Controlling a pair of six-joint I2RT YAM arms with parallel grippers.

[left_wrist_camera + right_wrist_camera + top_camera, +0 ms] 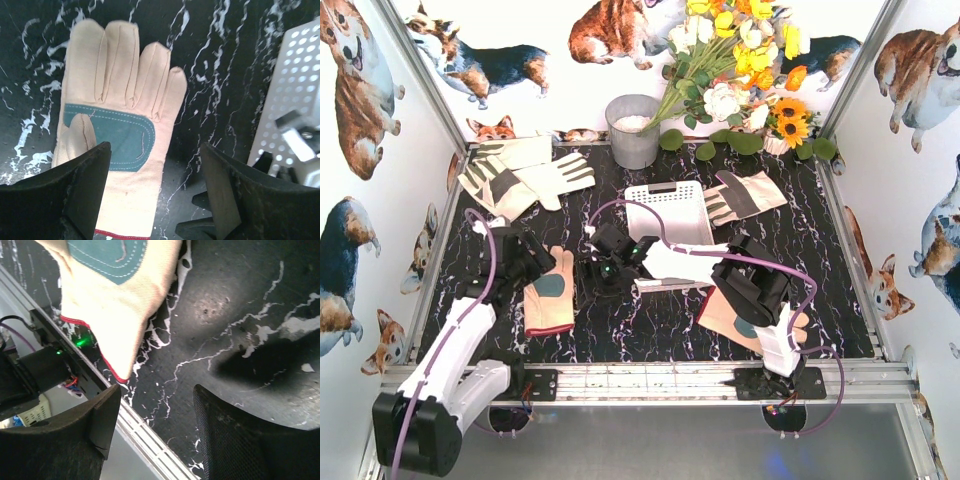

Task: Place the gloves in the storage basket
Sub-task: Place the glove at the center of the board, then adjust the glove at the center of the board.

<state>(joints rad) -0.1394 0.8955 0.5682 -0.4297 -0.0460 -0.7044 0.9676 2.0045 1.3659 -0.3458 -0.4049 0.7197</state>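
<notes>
**Q:** Why does the left gripper (pixel 155 150) hang with jaws wide over the peach glove (pixel 117 140)?

**A:** The glove lies flat on the desk (pixel 225 75), near the storage basket (pixel 292 85), so wide jaws can straddle it. The right gripper (pixel 157 392), likewise spread and empty, hovers by the cuff of the same glove (pixel 115 305), probably for the same reason.

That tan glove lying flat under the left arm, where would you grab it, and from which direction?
Probably the cuff end, from straight above. The glove lies flat, palm patch up, so nothing stands up to catch sideways; the open left tool hangs over the glove and could pinch up a fold.
</notes>
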